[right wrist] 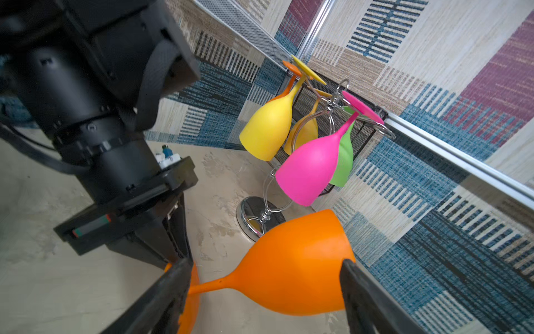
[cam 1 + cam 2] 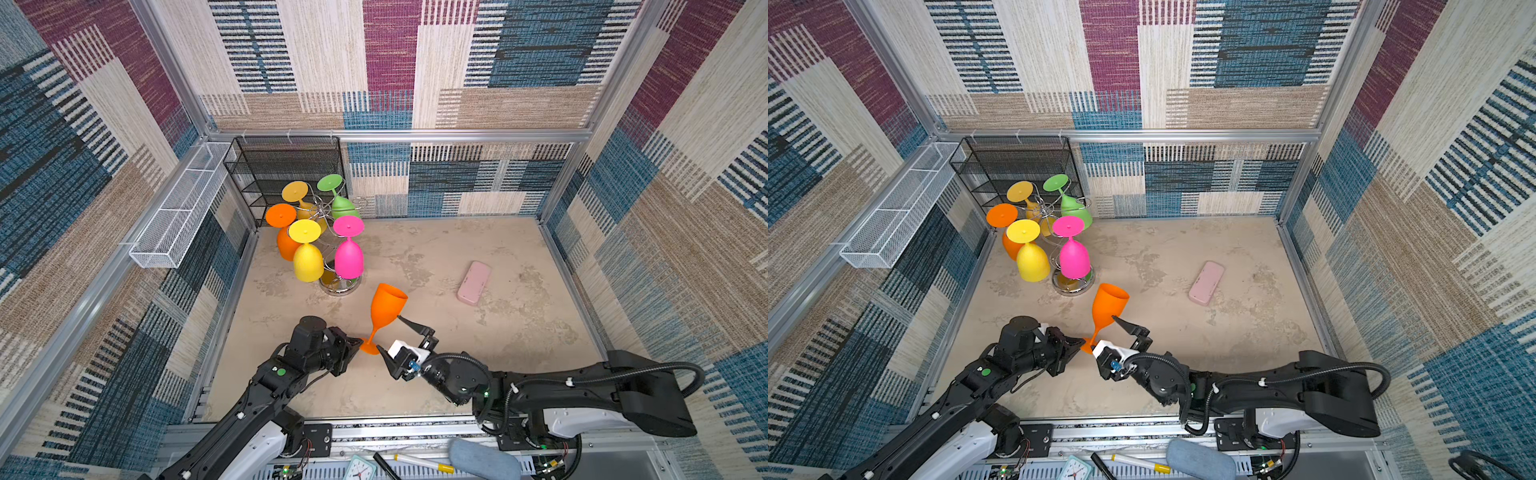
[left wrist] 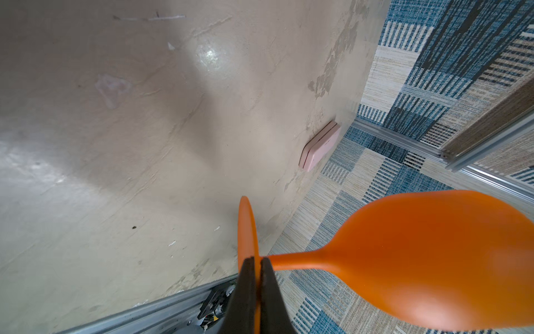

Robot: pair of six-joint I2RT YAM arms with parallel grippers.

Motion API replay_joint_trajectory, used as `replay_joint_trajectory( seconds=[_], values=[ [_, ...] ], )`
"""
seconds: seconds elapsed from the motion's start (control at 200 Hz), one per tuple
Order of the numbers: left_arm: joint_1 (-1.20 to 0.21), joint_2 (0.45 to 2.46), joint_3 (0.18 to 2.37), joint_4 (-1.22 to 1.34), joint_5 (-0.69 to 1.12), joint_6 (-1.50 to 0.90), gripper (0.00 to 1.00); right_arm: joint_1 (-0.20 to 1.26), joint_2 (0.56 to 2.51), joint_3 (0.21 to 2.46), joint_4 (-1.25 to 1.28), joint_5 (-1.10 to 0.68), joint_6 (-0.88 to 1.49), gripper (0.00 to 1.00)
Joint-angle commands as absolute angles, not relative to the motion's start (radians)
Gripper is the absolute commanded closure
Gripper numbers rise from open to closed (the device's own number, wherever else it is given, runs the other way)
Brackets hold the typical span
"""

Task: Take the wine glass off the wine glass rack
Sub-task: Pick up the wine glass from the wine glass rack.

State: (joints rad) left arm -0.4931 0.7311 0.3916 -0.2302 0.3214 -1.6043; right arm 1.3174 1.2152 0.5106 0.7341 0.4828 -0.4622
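The orange plastic wine glass (image 2: 387, 308) is off the chrome wire wine glass rack (image 2: 340, 288), mouth-up and tilted, near the rack's mirrored base. The left end effector (image 2: 358, 343) pinches the rim of its foot disc; the right end effector (image 2: 389, 332) is spread, jaws apart on either side of the glass, gripping nothing. Judgement: with only a thin edge pinch holding it, the glass should be handed over in mid-air, the right jaws closed on it before the left release.
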Motion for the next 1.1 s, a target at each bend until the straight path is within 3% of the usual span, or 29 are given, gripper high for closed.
replay_joint_trajectory(
  seconds=[0.0,0.13,0.311,0.621,1.097],
  values=[
    [-0.491,0.754,0.353,-0.071,0.335,-1.590,1.00,1.212,1.119,0.533,0.499,0.323,-0.119,0.20],
    [-0.491,0.774,0.322,0.010,0.320,-1.556,1.00,1.084,1.044,0.607,0.323,0.197,0.051,0.20],
    [-0.490,0.797,0.304,0.096,0.298,-1.507,1.00,0.941,1.103,0.824,0.047,0.000,0.219,0.21],
    [-0.489,0.867,0.272,0.251,0.298,-1.449,1.00,0.840,1.258,1.144,-0.243,-0.310,0.319,0.27],
    [-0.486,0.950,0.250,0.457,0.307,-1.436,1.00,0.811,1.404,1.335,-0.460,-0.289,0.341,0.45]
  ],
)
